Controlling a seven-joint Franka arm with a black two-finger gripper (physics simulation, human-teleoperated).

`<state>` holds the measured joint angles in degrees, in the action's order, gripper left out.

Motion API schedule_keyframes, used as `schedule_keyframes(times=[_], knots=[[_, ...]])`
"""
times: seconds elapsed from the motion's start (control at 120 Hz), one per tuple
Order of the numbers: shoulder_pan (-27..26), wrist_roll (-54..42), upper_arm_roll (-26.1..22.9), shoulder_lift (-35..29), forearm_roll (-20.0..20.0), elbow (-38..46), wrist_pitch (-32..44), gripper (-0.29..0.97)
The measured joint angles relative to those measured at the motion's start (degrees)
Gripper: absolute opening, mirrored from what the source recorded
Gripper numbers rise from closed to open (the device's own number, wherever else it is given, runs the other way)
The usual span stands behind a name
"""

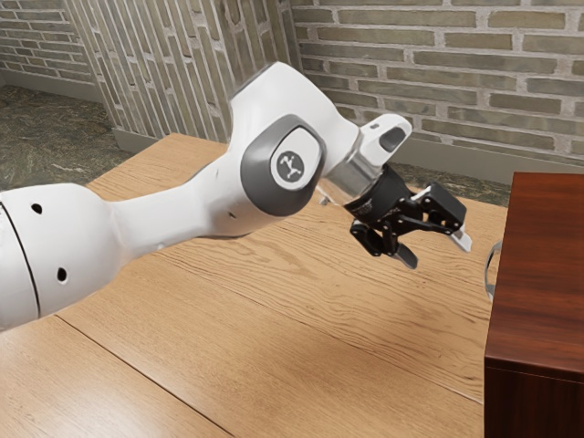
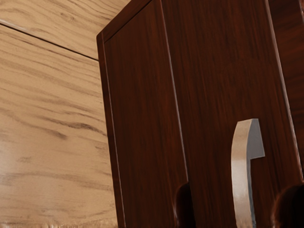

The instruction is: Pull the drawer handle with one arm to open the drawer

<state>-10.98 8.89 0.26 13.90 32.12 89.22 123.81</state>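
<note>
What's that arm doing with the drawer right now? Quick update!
Gripper open, in the air, just short of the handle. Handle untouched on the dark wooden cabinet. Nothing in the gap between them.

Picture edges cut off the cabinet [image 1: 538, 274] and the drawer handle [image 2: 241, 175].

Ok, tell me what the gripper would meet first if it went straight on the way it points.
Most likely the metal handle on the drawer front: the open gripper points at it, nothing between. Depth is unclear; it could strike the wood beside it.
</note>
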Motion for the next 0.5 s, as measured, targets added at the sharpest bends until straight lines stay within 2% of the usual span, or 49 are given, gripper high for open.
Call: schedule_keyframes(times=[0.5], knots=[[-0.26, 0.07, -0.75, 0.92, 0.71, -0.34, 0.24, 0.65]])
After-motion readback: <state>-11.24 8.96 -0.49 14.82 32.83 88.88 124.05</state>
